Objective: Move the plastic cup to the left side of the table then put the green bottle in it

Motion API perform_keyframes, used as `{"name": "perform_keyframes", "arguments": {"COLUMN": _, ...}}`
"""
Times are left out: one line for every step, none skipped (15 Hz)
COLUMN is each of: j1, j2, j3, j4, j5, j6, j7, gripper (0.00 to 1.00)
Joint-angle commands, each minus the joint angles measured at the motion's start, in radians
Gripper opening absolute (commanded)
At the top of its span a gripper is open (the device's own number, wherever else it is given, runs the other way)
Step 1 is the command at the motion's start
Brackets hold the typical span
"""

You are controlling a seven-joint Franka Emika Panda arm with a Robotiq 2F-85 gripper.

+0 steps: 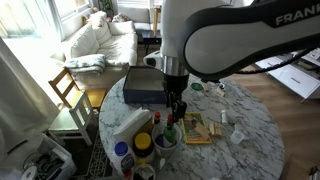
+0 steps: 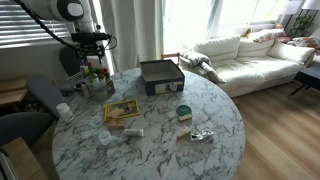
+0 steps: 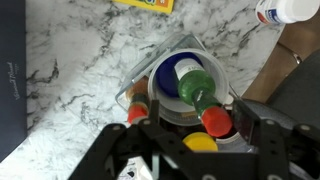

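In an exterior view my gripper (image 1: 176, 108) hangs over the near edge of the table (image 1: 250, 130), just beside a black box (image 1: 140, 85). Right under it a cluster of containers is bunched together. The plastic cup (image 1: 166, 138) sits among them, with a white bottle (image 1: 130, 125) to one side and a yellow booklet (image 1: 197, 130) to the other. From here I cannot tell how my fingers stand.

In an exterior view from across the table (image 2: 170, 150) the gripper (image 2: 95, 62) is above the plastic cup (image 2: 95, 82), close to the rim of the tabletop. The black box (image 2: 160, 75) is near it and the yellow booklet (image 2: 122, 112) lies a little further in. This picture is too small to show the bottle clearly.

The wrist view is the clearest. I look straight down into the plastic cup (image 3: 168, 72), where the blue inside shows. The green bottle (image 3: 198, 85) lies tilted inside it, its neck leaning on the near rim. A red cap (image 3: 215, 122) stands just beside that rim (it belongs to a yellowish bottle, as far as I can see). My gripper (image 3: 192, 128) has its jaws spread wide, one on each side of the cup's near edge. They are above the cup and hold nothing. Marble table (image 3: 70, 60) fills much of the rest of the picture.
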Motion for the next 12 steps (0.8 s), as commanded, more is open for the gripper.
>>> {"name": "perform_keyframes", "arguments": {"j1": -0.006, "j2": -0.040, "j3": -0.007, "j4": 0.012, "j5": -0.031, "j6": -0.033, "j7": 0.018, "gripper": 1.00}}
{"name": "perform_keyframes", "arguments": {"j1": -0.010, "j2": -0.047, "j3": -0.010, "j4": 0.015, "j5": -0.030, "j6": -0.038, "j7": 0.016, "gripper": 1.00}}
{"name": "perform_keyframes", "arguments": {"j1": -0.012, "j2": -0.059, "j3": -0.012, "j4": 0.019, "j5": -0.031, "j6": -0.044, "j7": 0.015, "gripper": 1.00}}
{"name": "perform_keyframes", "arguments": {"j1": -0.018, "j2": -0.067, "j3": -0.017, "j4": 0.021, "j5": -0.019, "j6": -0.044, "j7": 0.019, "gripper": 1.00}}
{"name": "perform_keyframes", "arguments": {"j1": -0.023, "j2": -0.075, "j3": -0.021, "j4": 0.026, "j5": -0.001, "j6": -0.050, "j7": 0.027, "gripper": 1.00}}
{"name": "perform_keyframes", "arguments": {"j1": -0.027, "j2": -0.084, "j3": -0.025, "j4": 0.036, "j5": 0.027, "j6": -0.054, "j7": 0.069, "gripper": 1.00}}
{"name": "perform_keyframes", "arguments": {"j1": -0.031, "j2": -0.087, "j3": -0.032, "j4": 0.041, "j5": 0.046, "j6": -0.052, "j7": 0.129, "gripper": 1.00}}
{"name": "perform_keyframes", "arguments": {"j1": -0.034, "j2": -0.092, "j3": -0.037, "j4": 0.049, "j5": 0.056, "j6": -0.044, "j7": 0.168, "gripper": 0.99}}
{"name": "perform_keyframes", "arguments": {"j1": -0.039, "j2": -0.098, "j3": -0.042, "j4": 0.054, "j5": 0.073, "j6": -0.028, "j7": 0.202, "gripper": 1.00}}
{"name": "perform_keyframes", "arguments": {"j1": -0.042, "j2": -0.103, "j3": -0.045, "j4": 0.056, "j5": 0.085, "j6": -0.016, "j7": 0.243, "gripper": 1.00}}
{"name": "perform_keyframes", "arguments": {"j1": -0.044, "j2": -0.110, "j3": -0.049, "j4": 0.056, "j5": 0.098, "j6": -0.005, "j7": 0.283, "gripper": 1.00}}
{"name": "perform_keyframes", "arguments": {"j1": -0.047, "j2": -0.115, "j3": -0.052, "j4": 0.057, "j5": 0.107, "j6": 0.006, "j7": 0.326, "gripper": 1.00}}
